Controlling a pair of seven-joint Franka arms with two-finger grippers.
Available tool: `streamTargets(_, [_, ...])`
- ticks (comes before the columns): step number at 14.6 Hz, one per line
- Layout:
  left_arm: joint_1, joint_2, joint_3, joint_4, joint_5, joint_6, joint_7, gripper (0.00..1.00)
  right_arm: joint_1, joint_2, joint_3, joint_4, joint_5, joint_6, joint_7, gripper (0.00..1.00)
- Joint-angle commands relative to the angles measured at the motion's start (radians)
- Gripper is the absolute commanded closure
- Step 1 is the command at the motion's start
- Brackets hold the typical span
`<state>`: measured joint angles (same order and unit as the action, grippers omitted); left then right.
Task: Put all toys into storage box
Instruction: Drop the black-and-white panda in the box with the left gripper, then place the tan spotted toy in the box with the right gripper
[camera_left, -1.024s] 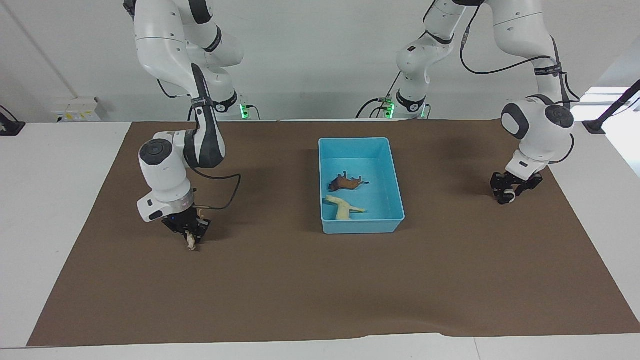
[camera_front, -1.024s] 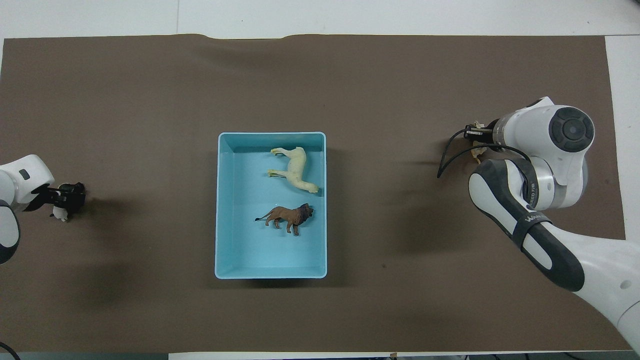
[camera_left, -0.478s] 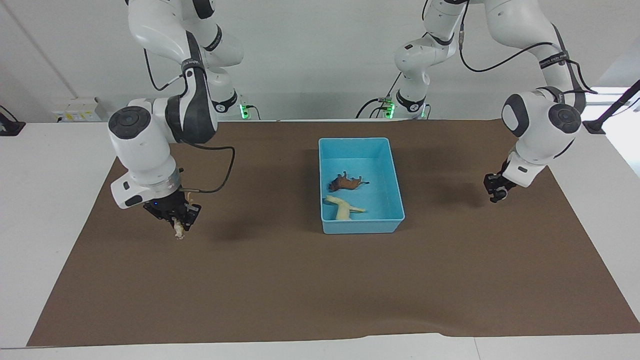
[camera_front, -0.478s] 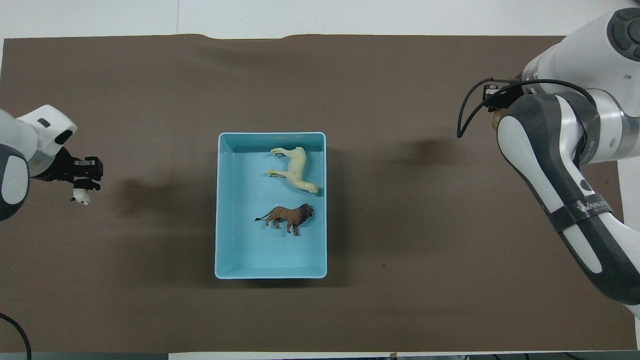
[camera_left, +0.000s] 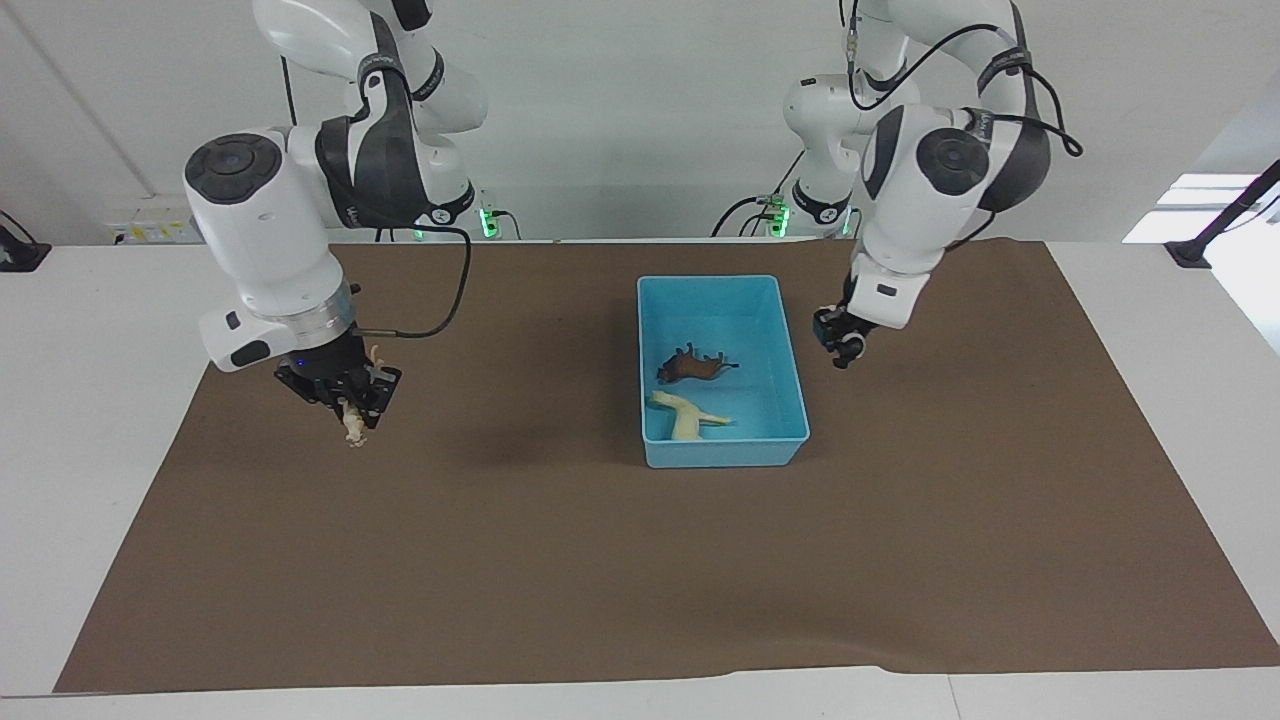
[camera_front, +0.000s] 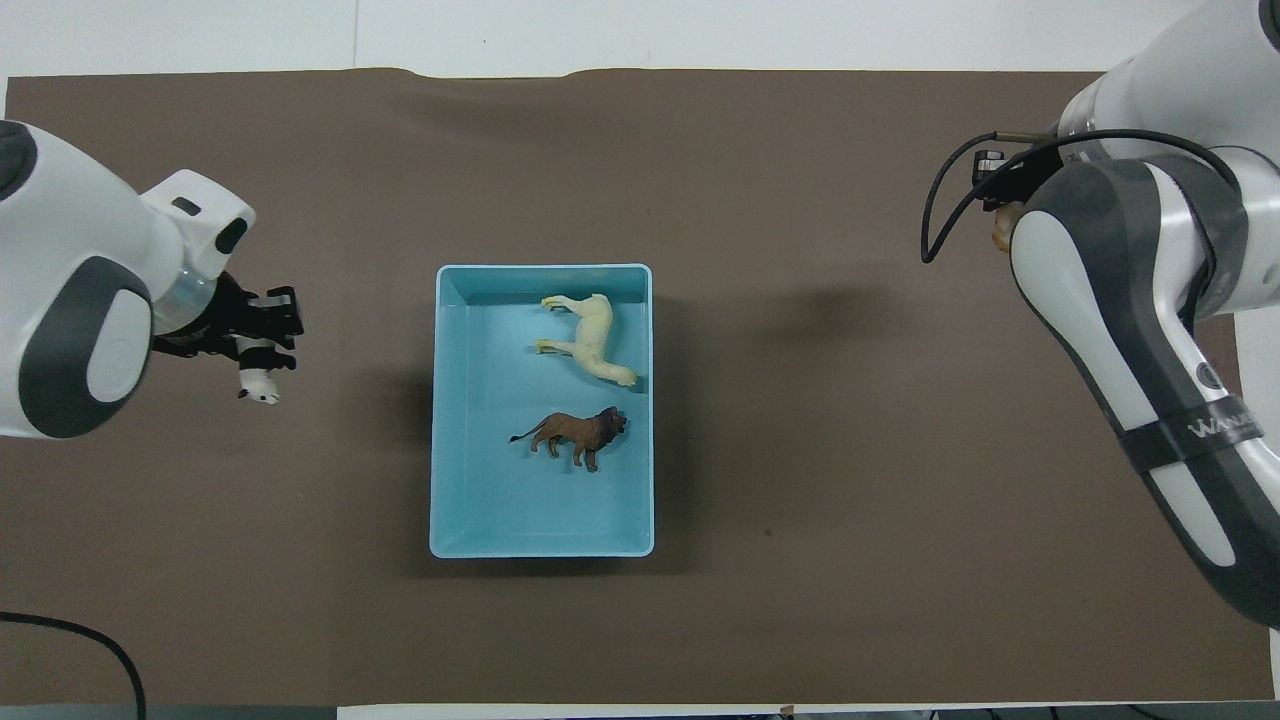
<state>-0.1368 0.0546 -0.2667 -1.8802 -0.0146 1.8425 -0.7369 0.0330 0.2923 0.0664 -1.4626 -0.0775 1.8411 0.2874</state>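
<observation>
The light blue storage box (camera_left: 723, 455) sits mid-mat, also in the overhead view (camera_front: 540, 548). In it lie the brown lion (camera_left: 693, 366) (camera_front: 580, 435) and the cream-white horse (camera_left: 685, 413) (camera_front: 592, 338). My left gripper (camera_left: 842, 345) (camera_front: 262, 335) is shut on the black-and-white panda (camera_front: 258, 378), raised over the mat just beside the box, toward the left arm's end. My right gripper (camera_left: 352, 410) is shut on the orange spotted cat (camera_left: 353, 432), raised over the mat toward the right arm's end. In the overhead view the right arm hides most of the cat (camera_front: 1002, 228).
A brown mat (camera_left: 640, 580) covers the white table (camera_left: 90, 420). The right arm's cable (camera_left: 440, 300) loops beside its wrist. Both arms' elbows stand high above the mat.
Both grippers have lifted their toys off the mat. The left gripper has carried the panda a long way toward the box. The right gripper has risen with the cat.
</observation>
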Motion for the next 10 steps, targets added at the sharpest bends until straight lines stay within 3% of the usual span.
streamTargets(1, [-0.084, -0.059, 0.023, -0.141, -0.024, 0.14, -0.099, 1.0, -0.013, -0.004, 0.013, 0.007, 0.019, -0.016, -0.021, 1.0])
streamTargets(2, [-0.087, -0.071, 0.023, -0.17, -0.024, 0.171, -0.111, 0.66, -0.013, -0.004, 0.013, 0.007, 0.019, -0.017, -0.021, 1.0])
streamTargets(3, [-0.086, -0.071, 0.023, -0.168, -0.024, 0.17, -0.113, 0.02, -0.013, -0.004, 0.013, 0.007, 0.019, -0.016, -0.021, 1.0])
streamTargets(6, [-0.075, -0.076, 0.027, -0.129, -0.024, 0.133, -0.11, 0.0, -0.013, -0.004, 0.016, 0.007, 0.022, -0.017, -0.019, 1.0])
streamTargets(10, [-0.001, -0.128, 0.037, -0.001, -0.021, -0.047, -0.026, 0.0, 0.028, 0.001, 0.039, 0.043, 0.025, -0.043, 0.027, 1.0])
